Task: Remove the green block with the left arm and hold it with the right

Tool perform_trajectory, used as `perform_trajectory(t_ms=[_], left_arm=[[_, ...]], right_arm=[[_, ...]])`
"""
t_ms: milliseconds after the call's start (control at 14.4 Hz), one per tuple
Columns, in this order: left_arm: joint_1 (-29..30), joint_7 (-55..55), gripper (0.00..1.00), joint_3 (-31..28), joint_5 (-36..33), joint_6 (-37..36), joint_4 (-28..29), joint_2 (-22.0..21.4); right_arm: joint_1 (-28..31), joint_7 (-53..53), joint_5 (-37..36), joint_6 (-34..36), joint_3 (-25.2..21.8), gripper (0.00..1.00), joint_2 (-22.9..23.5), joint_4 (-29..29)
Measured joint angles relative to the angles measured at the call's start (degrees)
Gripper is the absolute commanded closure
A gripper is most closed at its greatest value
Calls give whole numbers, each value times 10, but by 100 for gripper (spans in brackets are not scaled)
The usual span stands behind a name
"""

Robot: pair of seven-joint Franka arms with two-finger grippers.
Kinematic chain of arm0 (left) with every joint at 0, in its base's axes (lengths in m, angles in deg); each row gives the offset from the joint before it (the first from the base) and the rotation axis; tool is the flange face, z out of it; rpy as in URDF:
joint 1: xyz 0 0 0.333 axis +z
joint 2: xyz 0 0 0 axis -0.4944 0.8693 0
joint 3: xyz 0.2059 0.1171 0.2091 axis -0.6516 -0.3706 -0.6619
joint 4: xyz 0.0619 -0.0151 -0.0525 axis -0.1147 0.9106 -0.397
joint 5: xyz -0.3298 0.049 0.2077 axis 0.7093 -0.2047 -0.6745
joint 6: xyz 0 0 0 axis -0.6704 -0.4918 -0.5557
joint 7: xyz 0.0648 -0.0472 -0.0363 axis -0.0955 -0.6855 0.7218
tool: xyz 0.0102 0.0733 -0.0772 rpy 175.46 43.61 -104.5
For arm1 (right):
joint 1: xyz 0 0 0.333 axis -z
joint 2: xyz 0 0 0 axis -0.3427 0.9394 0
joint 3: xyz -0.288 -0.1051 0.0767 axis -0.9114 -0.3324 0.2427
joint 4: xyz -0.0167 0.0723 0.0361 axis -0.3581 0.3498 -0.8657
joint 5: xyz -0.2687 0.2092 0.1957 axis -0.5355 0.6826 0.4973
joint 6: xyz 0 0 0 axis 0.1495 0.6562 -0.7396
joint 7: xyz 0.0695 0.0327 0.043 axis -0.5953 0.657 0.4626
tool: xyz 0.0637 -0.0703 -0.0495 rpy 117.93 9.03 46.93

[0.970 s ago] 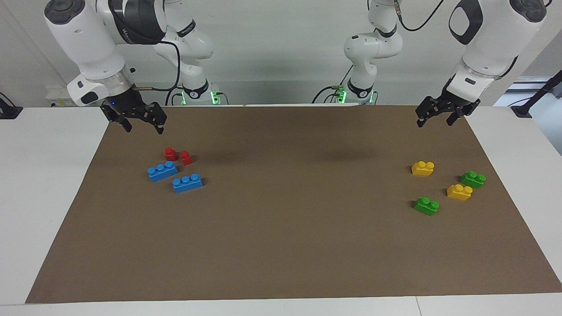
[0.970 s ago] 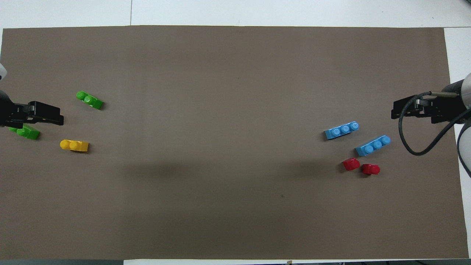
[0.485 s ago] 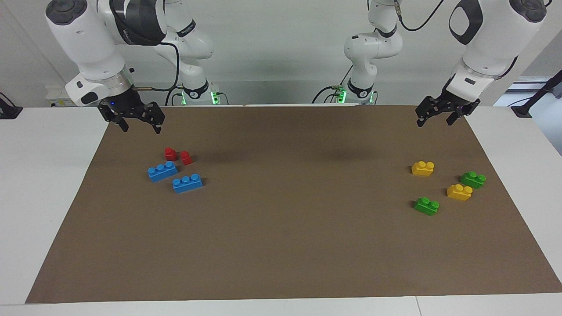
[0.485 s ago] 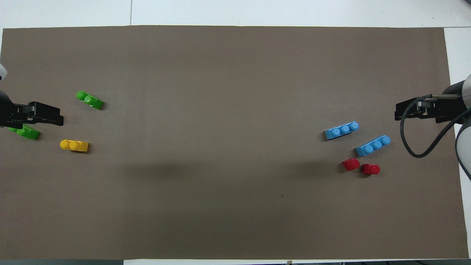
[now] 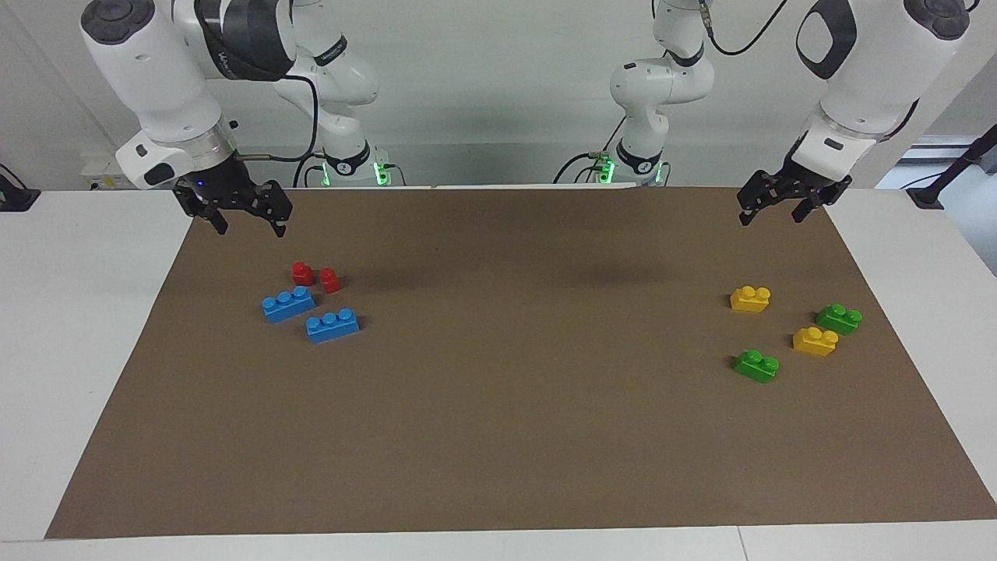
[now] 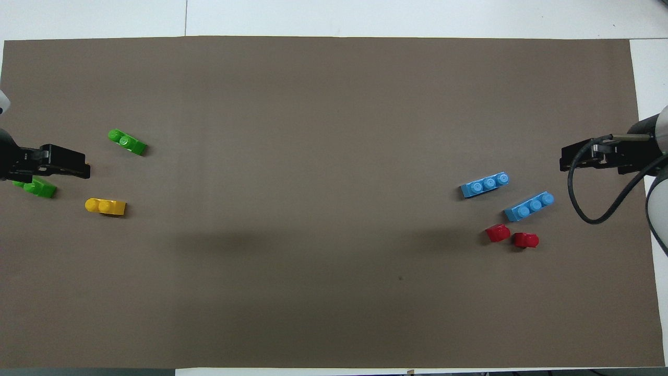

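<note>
Facing view: brown mat [image 5: 498,436] on white table [image 5: 70,327], pale wall [image 5: 498,86]. My left gripper [image 5: 769,213] and right gripper [image 5: 249,227] hang empty, fingers apart. Overhead view: green block [image 6: 127,142] on mat toward my left arm's end.

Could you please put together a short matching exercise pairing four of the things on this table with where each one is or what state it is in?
Column one:
1. red blocks
2. green blocks
3. left gripper
4. blue blocks

Column two:
A. open, raised over the brown mat, holding nothing
B. three studs each, just farther from the robots than the red pair
C. toward the left arm's end, among the yellow blocks
D. smallest pair, toward the right arm's end

Pairs: 1-D, 2-C, 3-A, 4-B
</note>
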Motion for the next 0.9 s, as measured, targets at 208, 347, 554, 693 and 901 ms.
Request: perform_trajectory(t_ms=[208, 347, 554, 693, 901], left_arm=[[0, 0, 0, 0, 0, 0, 0, 0], [0, 0, 0, 0, 0, 0, 0, 0], [0, 0, 0, 0, 0, 0, 0, 0], [0, 0, 0, 0, 0, 0, 0, 0], [0, 0, 0, 0, 0, 0, 0, 0]], right_arm=[[0, 0, 0, 0, 0, 0, 0, 0], [0, 9, 0, 0, 0, 0, 0, 0], [0, 36, 0, 0, 0, 0, 0, 0], [0, 38, 0, 0, 0, 0, 0, 0], [0, 38, 0, 0, 0, 0, 0, 0]])
